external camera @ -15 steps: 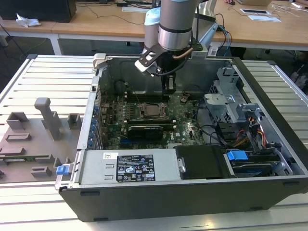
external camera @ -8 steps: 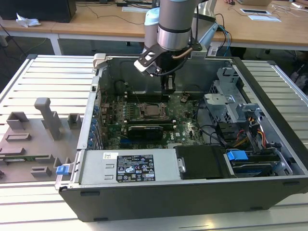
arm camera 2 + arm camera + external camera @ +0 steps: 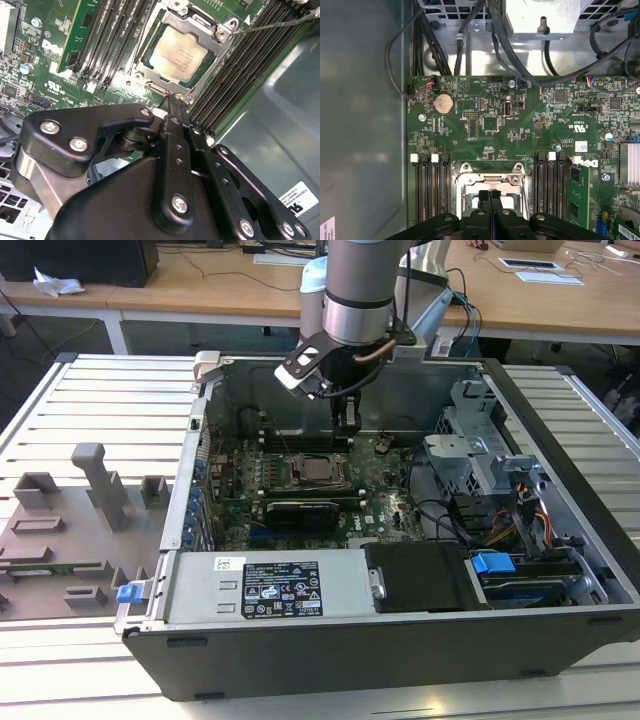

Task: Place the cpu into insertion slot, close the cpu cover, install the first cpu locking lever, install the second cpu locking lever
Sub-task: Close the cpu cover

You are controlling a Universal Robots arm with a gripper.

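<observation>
In the second wrist view the cpu (image 3: 177, 52) lies flat in the insertion slot (image 3: 150, 82), its pale metal top showing through the window of the cpu cover (image 3: 212, 31), which lies down over it. A thin wire locking lever (image 3: 272, 23) runs out from one corner of the socket. My gripper (image 3: 174, 100) is shut with nothing visible between its fingers, tips just off the socket's edge. In the first wrist view the gripper (image 3: 490, 194) hangs over the cpu cover (image 3: 492, 172). In the exterior view the gripper (image 3: 346, 426) reaches into the case just behind the insertion slot (image 3: 318, 472).
Black memory slots (image 3: 432, 187) flank the socket on both sides. Cables (image 3: 445, 45) hang near the case wall. A drive cage (image 3: 480, 455), a black card (image 3: 300, 510) and the power supply (image 3: 270, 585) fill the open case. Grey fixtures (image 3: 95, 485) stand at the exterior view's left.
</observation>
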